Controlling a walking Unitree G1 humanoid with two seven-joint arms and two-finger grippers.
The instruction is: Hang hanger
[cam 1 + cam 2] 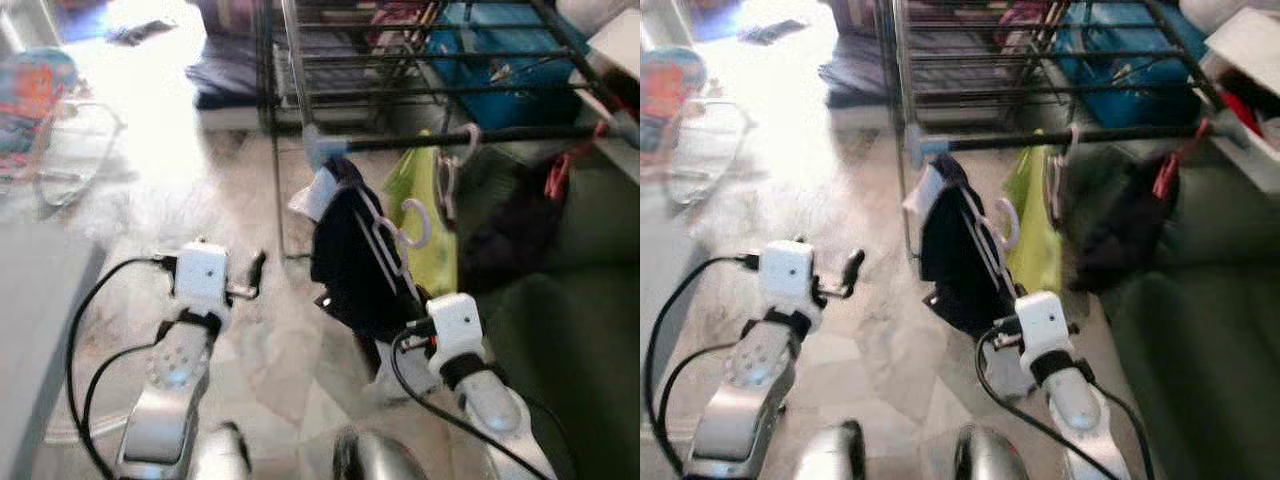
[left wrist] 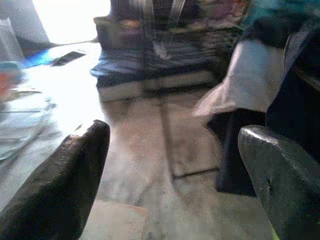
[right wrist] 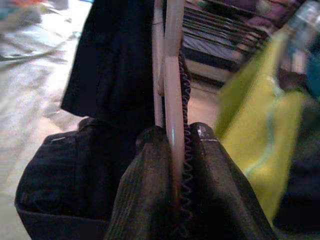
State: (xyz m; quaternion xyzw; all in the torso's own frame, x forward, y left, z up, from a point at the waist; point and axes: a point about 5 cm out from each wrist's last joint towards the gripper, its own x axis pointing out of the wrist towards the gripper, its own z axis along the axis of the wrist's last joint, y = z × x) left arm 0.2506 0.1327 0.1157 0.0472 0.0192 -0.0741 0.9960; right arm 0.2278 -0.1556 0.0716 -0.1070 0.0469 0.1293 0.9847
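Right tool (image 3: 175,200): clenched on the hanger (image 1: 392,248), whose pale bar runs up between the two fingers (image 3: 220,185). A dark garment (image 1: 345,255) is draped on the hanger and hangs beside the fingers. We see the hanger raised in front of the robot, its hook (image 1: 418,222) below the rack's front rail (image 1: 470,138) and not yet on it.

Left tool (image 1: 255,268): released, fingers (image 2: 60,185) wide apart, held out over the floor (image 1: 270,360) left of the garment, touching nothing.

Beyond: a green garment (image 1: 432,235) and another hanger (image 1: 450,170) already on the rail; a dark garment (image 1: 505,225) and a red item (image 1: 560,175) further right.

Risks, as we judge them:
- The grip is on a thin bar; the garment's weight could swing the hanger and turn the hook away from the rail.
- The hook could catch on the hanger already on the rail, or snag the green garment, for the free stretch of rail is short.
- The garment could slide off if the hanger tilts.

Hard to make out:
- All views are blurred.
- We cannot tell which way the hook opens.
- The garment hides the hanger's lower part.
- The rack's (image 1: 420,60) upper parts are cut off.
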